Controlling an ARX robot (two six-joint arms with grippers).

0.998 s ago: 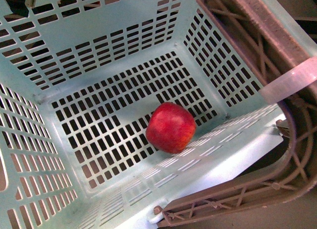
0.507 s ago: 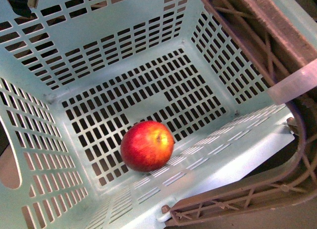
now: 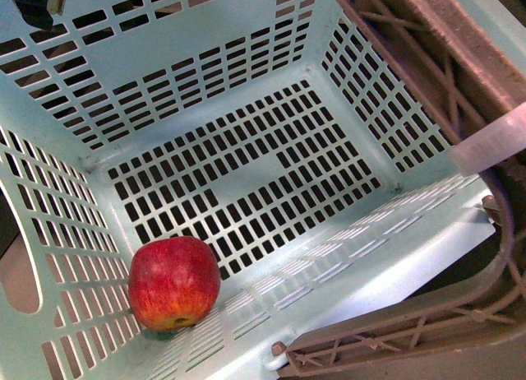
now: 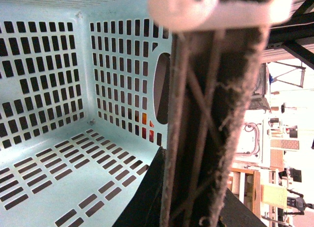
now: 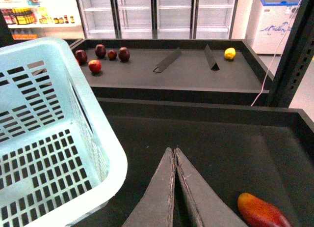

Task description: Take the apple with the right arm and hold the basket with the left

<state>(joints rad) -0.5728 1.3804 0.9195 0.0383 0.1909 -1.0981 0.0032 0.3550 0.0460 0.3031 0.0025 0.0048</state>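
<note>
The red apple point(image 3: 173, 282) lies on the slotted floor of the mint-turquoise basket point(image 3: 246, 92), in its near left corner against the wall. My left gripper point(image 4: 194, 207) is shut on the basket's grey-brown latticed handle point(image 4: 206, 114), next to the white band point(image 4: 216, 8); the basket's inside point(image 4: 49, 89) fills the left part of that view. My right gripper point(image 5: 174, 151) is shut and empty, outside the basket point(image 5: 44, 138), over a dark tray. Neither gripper shows clearly in the front view.
A red-orange mango-like fruit point(image 5: 262, 212) lies on the dark tray point(image 5: 221, 143) beside my right gripper. A further dark display shelf point(image 5: 171, 65) holds several dark red fruits point(image 5: 100, 51) and a yellow one point(image 5: 229, 53). Refrigerator cabinets stand behind.
The apple has rolled across the basket floor from near the middle to the near left corner. The basket has shifted slightly in the front view.
</note>
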